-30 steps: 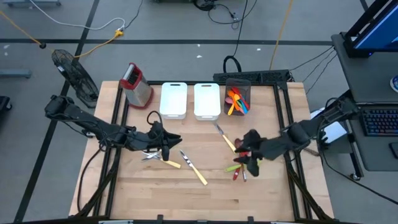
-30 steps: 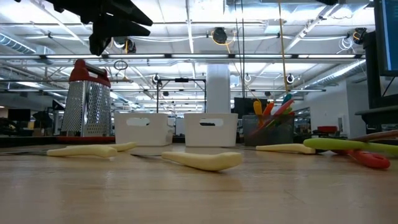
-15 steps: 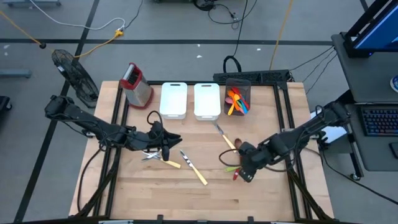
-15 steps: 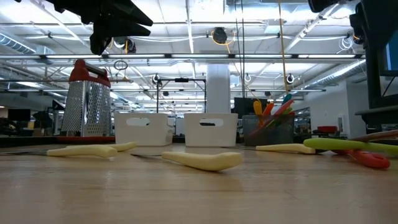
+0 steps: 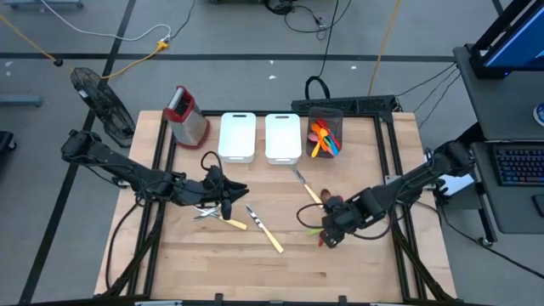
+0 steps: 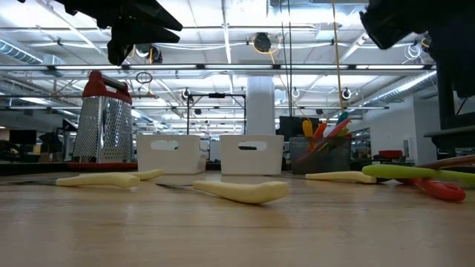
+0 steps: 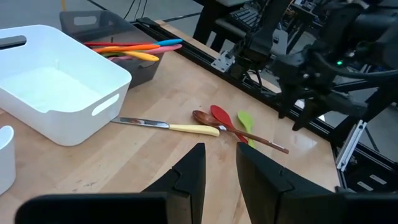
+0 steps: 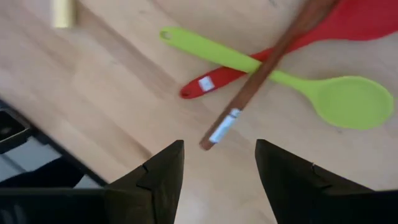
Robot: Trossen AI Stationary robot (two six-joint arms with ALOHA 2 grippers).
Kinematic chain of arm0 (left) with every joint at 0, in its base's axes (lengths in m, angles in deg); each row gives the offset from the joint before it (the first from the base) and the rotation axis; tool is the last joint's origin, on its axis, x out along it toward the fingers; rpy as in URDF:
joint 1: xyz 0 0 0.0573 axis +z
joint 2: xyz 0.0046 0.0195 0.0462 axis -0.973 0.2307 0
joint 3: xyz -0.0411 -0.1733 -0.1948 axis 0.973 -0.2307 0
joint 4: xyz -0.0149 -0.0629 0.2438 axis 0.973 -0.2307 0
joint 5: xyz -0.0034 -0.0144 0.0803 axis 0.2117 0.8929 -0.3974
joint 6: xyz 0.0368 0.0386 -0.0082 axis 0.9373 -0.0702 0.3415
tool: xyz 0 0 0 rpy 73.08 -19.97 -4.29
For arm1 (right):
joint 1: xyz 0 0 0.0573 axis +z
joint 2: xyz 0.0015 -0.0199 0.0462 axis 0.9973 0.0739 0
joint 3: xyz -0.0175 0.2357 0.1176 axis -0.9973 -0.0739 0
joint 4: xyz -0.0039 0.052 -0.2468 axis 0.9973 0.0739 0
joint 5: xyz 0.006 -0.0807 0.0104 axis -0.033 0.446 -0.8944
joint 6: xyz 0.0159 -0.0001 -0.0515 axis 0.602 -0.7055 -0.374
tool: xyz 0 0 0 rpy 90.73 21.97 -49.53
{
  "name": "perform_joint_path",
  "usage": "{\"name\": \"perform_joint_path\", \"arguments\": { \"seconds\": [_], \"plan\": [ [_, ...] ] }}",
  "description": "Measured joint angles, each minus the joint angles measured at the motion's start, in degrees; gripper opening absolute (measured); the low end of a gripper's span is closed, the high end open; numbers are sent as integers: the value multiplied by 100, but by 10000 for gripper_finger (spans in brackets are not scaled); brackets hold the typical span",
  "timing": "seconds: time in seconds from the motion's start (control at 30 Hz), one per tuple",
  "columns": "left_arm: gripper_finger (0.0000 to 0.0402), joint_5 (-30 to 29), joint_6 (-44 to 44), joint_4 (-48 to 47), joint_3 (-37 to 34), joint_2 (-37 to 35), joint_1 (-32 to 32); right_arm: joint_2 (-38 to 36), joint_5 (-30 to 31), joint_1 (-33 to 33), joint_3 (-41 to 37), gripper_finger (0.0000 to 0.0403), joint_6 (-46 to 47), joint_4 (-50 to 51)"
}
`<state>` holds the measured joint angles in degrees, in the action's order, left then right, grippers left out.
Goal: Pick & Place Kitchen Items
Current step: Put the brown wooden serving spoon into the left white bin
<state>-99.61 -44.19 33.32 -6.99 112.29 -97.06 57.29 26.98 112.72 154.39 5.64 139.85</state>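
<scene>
Over the desk (image 5: 212, 255), my right fingers (image 8: 214, 163) hang open above a green spoon (image 8: 280, 78), red spatula (image 8: 348, 22) and crossing wooden-handled utensil (image 8: 261, 71), whose white label is unreadable; my left fingers (image 7: 217, 168) wait, slightly parted.

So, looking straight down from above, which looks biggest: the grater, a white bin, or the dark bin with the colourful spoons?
1. White bin: the two look alike.
2. Dark bin and grater: too close to rank; the grater stands upright, so the top view understates it.
</scene>
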Motion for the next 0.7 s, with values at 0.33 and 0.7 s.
{"name": "perform_joint_path", "arguments": {
  "seconds": [0.33,0.7],
  "plan": [
    [93,10,26,2,0,0,0,-82,-103,-68,-1196,181,716,-1596],
    [93,9,35,39,2,2,0,-79,-155,-181,-1675,166,844,-1974]
  ]
}}
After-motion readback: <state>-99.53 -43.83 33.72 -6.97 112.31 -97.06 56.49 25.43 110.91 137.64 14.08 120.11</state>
